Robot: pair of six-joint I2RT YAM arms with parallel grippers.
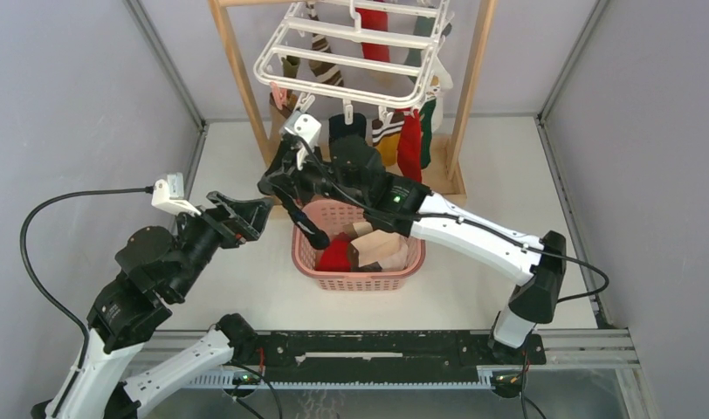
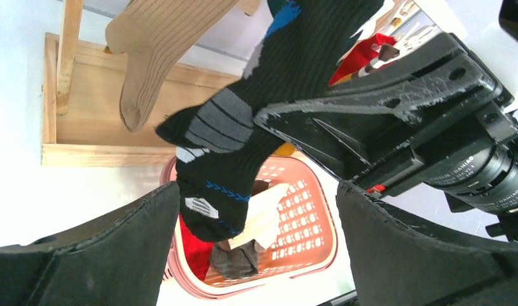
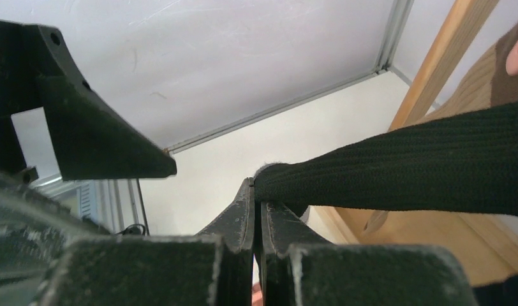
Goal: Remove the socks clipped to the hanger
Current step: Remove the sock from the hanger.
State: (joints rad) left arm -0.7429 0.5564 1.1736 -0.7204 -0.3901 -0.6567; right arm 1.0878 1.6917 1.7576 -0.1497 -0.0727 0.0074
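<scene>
Black sock point(image 3: 403, 166), nipped shallowly by the right fingers point(image 3: 242, 213) near the basket point(image 1: 360, 281), could slip free if the hanger point(image 1: 342, 88) clip holds; left fingers point(image 2: 116, 255) gape wide, empty.

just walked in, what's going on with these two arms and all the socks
The right gripper is shut on a black sock that hangs below the white hanger, with its lower end over the pink basket. A clip is holding that sock. The left gripper is open and empty beside the basket, which already has a few socks in it. Others, such as a red sock, are clipped to the hanger.
</scene>
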